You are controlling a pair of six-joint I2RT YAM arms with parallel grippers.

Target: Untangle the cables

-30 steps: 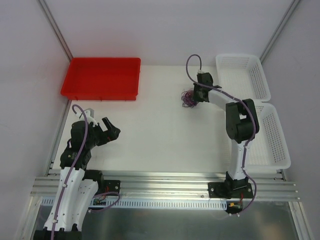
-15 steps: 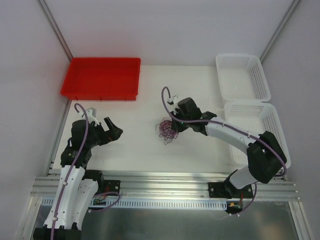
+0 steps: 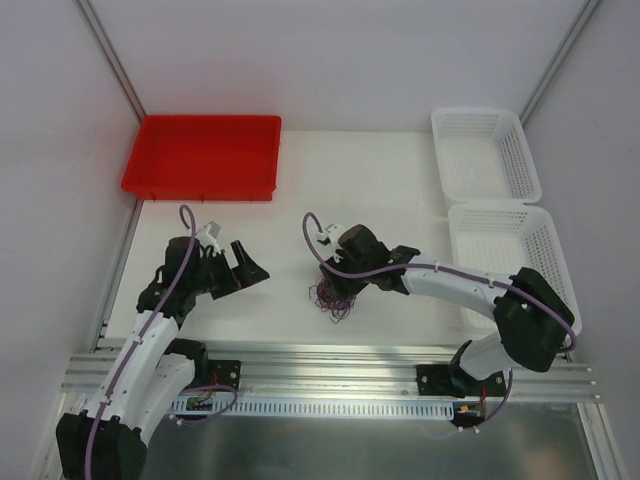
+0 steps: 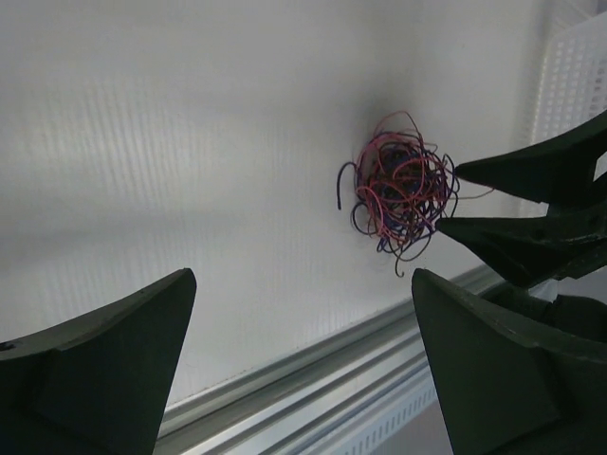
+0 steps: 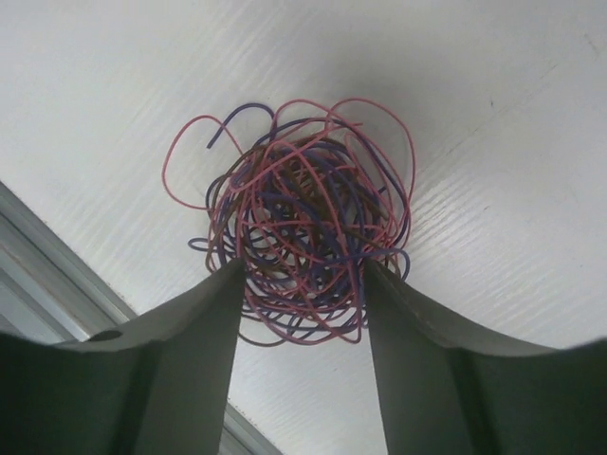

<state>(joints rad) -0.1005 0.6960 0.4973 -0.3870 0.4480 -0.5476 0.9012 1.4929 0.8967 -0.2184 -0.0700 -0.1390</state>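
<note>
With untangling not yet begun, the cables [image 5: 299, 218] rest as one ball on the table [image 5: 474, 142] between the parted right fingers [image 5: 190, 351], the wide-open left fingers [image 4: 104, 351] facing it from nearby; next, probably, each must pinch a separate loop.

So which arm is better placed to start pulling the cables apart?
Right: the right pincer is open at the cables, fingertips flanking the tangle. The left pincer, also open, stands apart.

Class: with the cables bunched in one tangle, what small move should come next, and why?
Probably bring the left gripper in to the cables: it is open, aimed at them but apart, while the right gripper straddles the tangle.
</note>
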